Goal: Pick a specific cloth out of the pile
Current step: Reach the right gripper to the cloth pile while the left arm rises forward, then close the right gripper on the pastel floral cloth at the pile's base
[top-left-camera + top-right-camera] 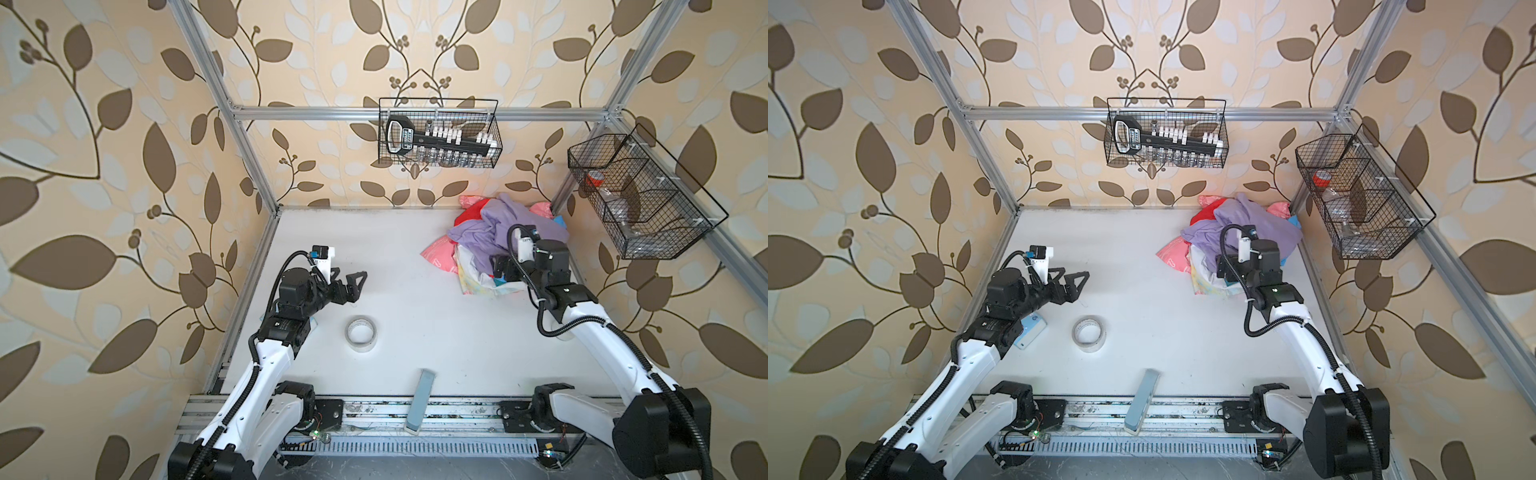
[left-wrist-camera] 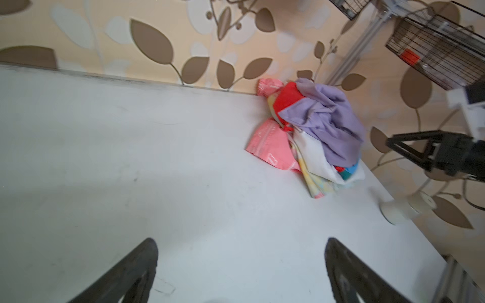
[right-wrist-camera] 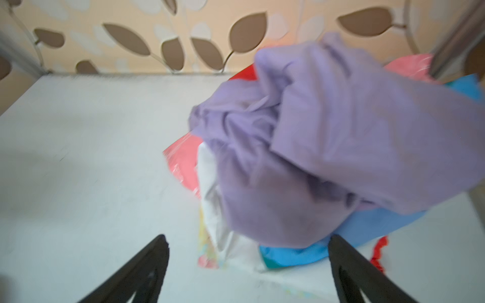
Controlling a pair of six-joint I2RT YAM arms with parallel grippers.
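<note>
The left gripper point(image 1: 348, 277) hangs over the left part of the white table point(image 1: 395, 249). Its two black fingers point(image 2: 141, 262) stand wide apart with only bare tabletop between them. Behind its fingertips, toward the arm bases, a roll of clear tape point(image 1: 360, 334) lies flat, near the gripper but apart from it. Further back on that side, a grey-blue bar point(image 1: 422, 399) lies across the table's front edge.

Well ahead of the left gripper and across the table sits the pile point(image 1: 490, 237), heaped in the far right corner against the wall. A lavender cloth point(image 3: 328, 131) covers its top. A red cloth point(image 1: 471, 214) shows behind it, and a pink cloth point(image 1: 438, 253) sticks out on the side facing the left gripper.

The right gripper point(image 3: 246, 238) is at the near foot of the pile, its fingers also spread wide and gripping nothing. The cloth point(image 1: 471, 276) lies at the bottom of the heap, just ahead of this gripper's fingertips and on the side toward the left gripper. Its pale yellow patches and white part poke out from under the lavender cloth. Next to it, a blue cloth point(image 3: 367, 225) shows beneath the lavender. In both top views the arm hides the fingertips, so I cannot tell if they touch fabric.

Beyond the right gripper, one wire basket point(image 1: 440, 133) hangs on the back rail. Another basket point(image 1: 636, 195) hangs on the frame at its outer side.
</note>
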